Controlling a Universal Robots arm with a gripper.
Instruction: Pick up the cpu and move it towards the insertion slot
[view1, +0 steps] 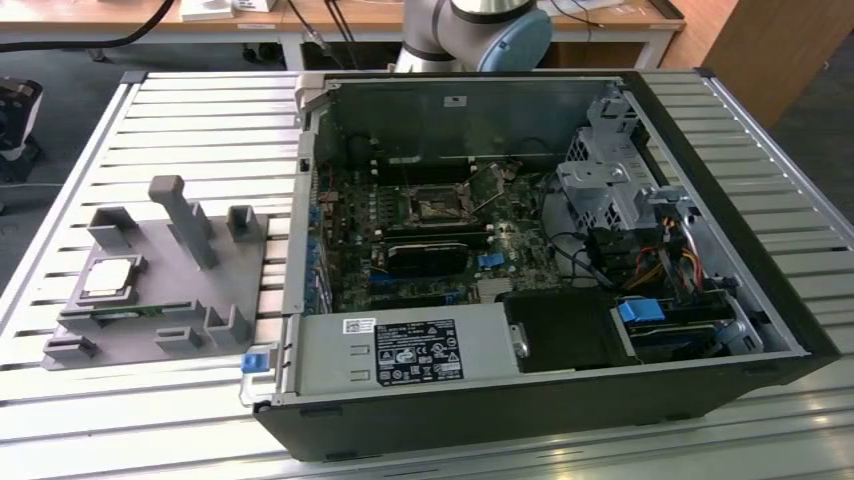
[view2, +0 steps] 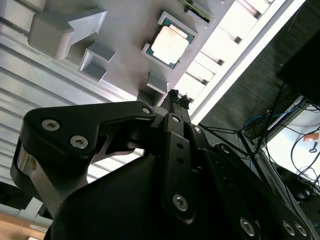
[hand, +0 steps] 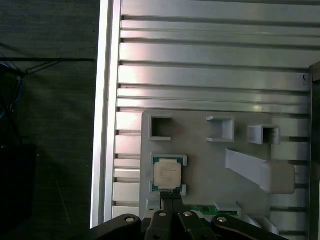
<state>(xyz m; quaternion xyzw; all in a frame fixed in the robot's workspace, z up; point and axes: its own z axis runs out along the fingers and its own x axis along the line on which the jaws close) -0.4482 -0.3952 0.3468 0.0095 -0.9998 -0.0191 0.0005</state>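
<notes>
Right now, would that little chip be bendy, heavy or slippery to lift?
Probably stiff: the cpu looks flat and metal-topped. Likely light, being thin. Its shiny top may be slippery, and the fixture brackets its edges, so gripping could be fiddly.

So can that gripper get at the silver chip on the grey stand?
Probably yes: the cpu lies bare in the grey fixture, with nothing between it and the gripper, though its fingers look shut.
</notes>
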